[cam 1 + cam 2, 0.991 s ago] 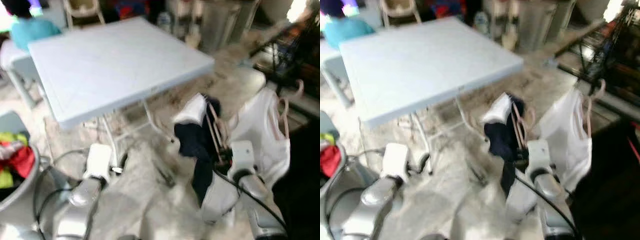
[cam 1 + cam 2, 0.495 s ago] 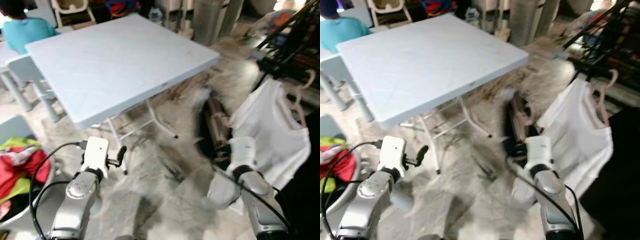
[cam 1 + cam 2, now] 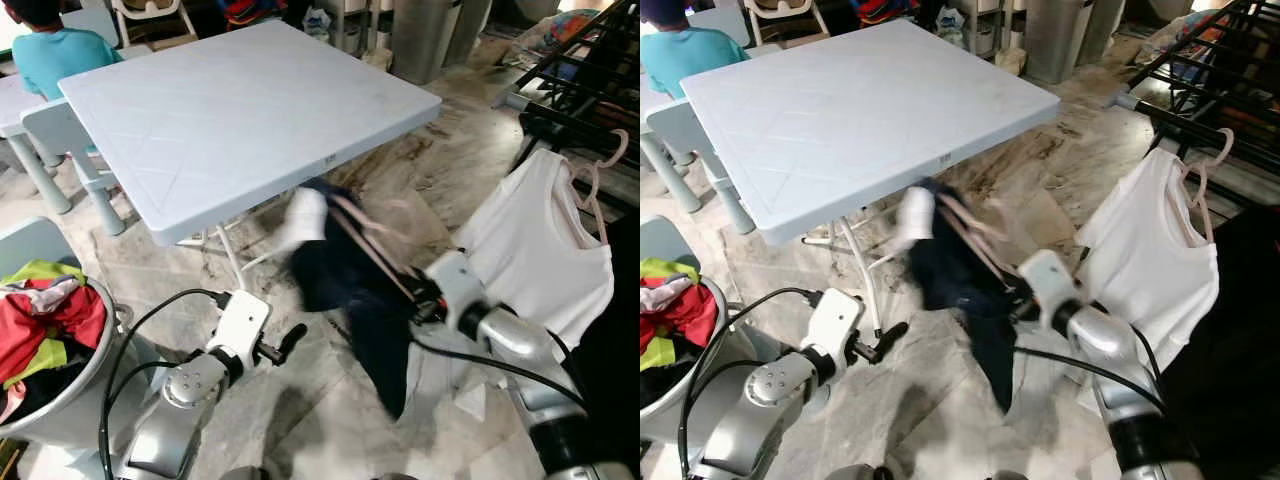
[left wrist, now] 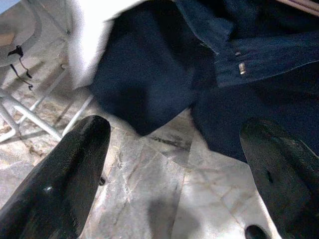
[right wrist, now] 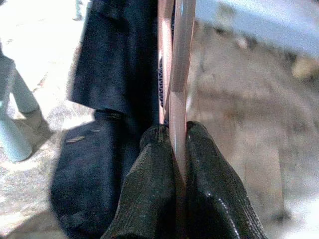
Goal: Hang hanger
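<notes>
Lower left of the head view, my left gripper point(image 3: 282, 347) hangs unladen above the floor, its fingers point(image 4: 70, 174) spread wide apart, nothing between them. At centre frame, the pink hanger point(image 3: 365, 252) carries a dark garment point(image 3: 350, 290), blurred, just below the table point(image 3: 240, 100) edge. I judge the hanger light and stiff, the garment limp and prone to swinging or slipping off; the bare bar is the sound hold. My right gripper point(image 5: 172, 164) is clamped on that bar. At right, a white shirt point(image 3: 540, 250) hangs from the drying rack point(image 3: 575, 75).
</notes>
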Motion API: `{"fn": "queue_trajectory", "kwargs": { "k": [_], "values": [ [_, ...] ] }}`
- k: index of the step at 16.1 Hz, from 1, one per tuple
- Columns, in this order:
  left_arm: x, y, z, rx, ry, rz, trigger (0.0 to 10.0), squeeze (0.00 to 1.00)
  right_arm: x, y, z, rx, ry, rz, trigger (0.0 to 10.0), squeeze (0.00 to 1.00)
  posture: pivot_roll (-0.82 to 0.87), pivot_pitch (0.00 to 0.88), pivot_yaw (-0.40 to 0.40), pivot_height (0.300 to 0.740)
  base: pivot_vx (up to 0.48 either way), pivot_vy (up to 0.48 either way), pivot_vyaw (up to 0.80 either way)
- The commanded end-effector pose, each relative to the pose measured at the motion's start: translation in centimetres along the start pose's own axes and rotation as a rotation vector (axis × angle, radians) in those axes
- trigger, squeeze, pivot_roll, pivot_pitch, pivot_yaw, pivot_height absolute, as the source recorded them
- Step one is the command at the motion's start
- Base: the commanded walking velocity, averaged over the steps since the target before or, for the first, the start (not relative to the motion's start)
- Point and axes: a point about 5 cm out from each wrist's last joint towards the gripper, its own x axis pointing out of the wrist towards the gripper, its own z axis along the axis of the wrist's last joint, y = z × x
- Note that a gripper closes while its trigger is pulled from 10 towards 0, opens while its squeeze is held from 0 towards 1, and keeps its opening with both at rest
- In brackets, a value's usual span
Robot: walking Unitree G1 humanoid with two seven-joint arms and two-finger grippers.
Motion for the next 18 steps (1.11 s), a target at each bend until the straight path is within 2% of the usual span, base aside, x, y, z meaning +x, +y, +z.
{"fn": "queue_trajectory", "kwargs": {
  "k": [1, 4, 6, 8, 10, 12, 13, 15, 16, 18],
  "values": [
    [-0.3, 0.3, 0.1, 0.042, -0.002, 0.007, 10.0, 0.0, 0.4, -0.1, 1.1, -0.031, -0.061, 0.012, 0.0, 0.0, -0.02, 0.073, 0.021, 0.74, 0.0, 0.0, 0.8],
    [-0.5, 0.7, -0.2, 0.044, 0.006, 0.033, 10.0, 0.0, 0.5, 0.6, 0.8, -0.001, -0.064, 0.02, 0.0, 0.0, -0.01, 0.078, 0.022, 0.74, 0.0, 0.0, 0.8],
    [-0.4, 1.5, -0.1, 0.112, 0.007, 0.055, 10.0, 0.0, 0.3, 0.6, 0.7, 0.005, -0.075, 0.015, 0.0, 0.0, -0.02, 0.084, 0.023, 0.74, 0.0, 0.0, 0.8],
    [-0.1, 2.5, 0.3, 0.116, -0.008, 0.1, 10.0, 0.0, -0.2, 0.0, 0.6, 0.035, -0.061, -0.011, 0.0, 0.0, -0.02, 0.083, 0.023, 0.74, 0.0, 0.0, 0.0],
    [0.4, 3.1, 0.5, 0.129, -0.024, 0.121, 10.0, 0.0, -0.9, 0.4, 0.6, 0.103, -0.072, -0.023, 0.0, 0.0, -0.03, 0.076, 0.012, 0.74, 0.0, 0.0, 0.0],
    [1.4, 3.4, 0.8, 0.152, -0.03, 0.135, 10.0, 0.0, -2.1, 2.6, 0.6, 0.083, -0.084, 0.126, 0.0, 0.0, -0.04, 0.075, 0.007, 0.74, 0.0, 0.0, 0.0],
    [2.1, 3.6, 1.1, 0.144, -0.04, 0.144, 10.0, 0.0, -2.9, 2.8, 1.0, 0.087, -0.098, 0.178, 0.0, 0.0, -0.04, 0.073, 0.01, 0.74, 0.0, 0.0, 0.0],
    [3.0, 3.2, 1.7, 0.131, -0.067, 0.129, 10.0, 0.0, -3.4, 2.7, 2.0, 0.096, -0.125, 0.232, 0.0, 0.0, -0.06, 0.069, 0.019, 0.74, 0.0, 0.0, 0.0],
    [3.7, 2.3, 2.4, 0.131, -0.102, 0.088, 10.0, 0.0, -3.3, 2.8, 2.9, 0.079, -0.145, 0.28, 0.0, 0.0, -0.07, 0.063, 0.029, 0.74, 0.0, 0.0, 0.0],
    [4.3, 1.2, 3.0, 0.138, -0.128, 0.04, 10.0, 0.0, -2.7, 3.3, 3.6, 0.058, -0.168, 0.304, 0.0, 0.0, -0.06, 0.06, 0.031, 0.74, 0.0, 0.0, 0.0]
  ]
}}
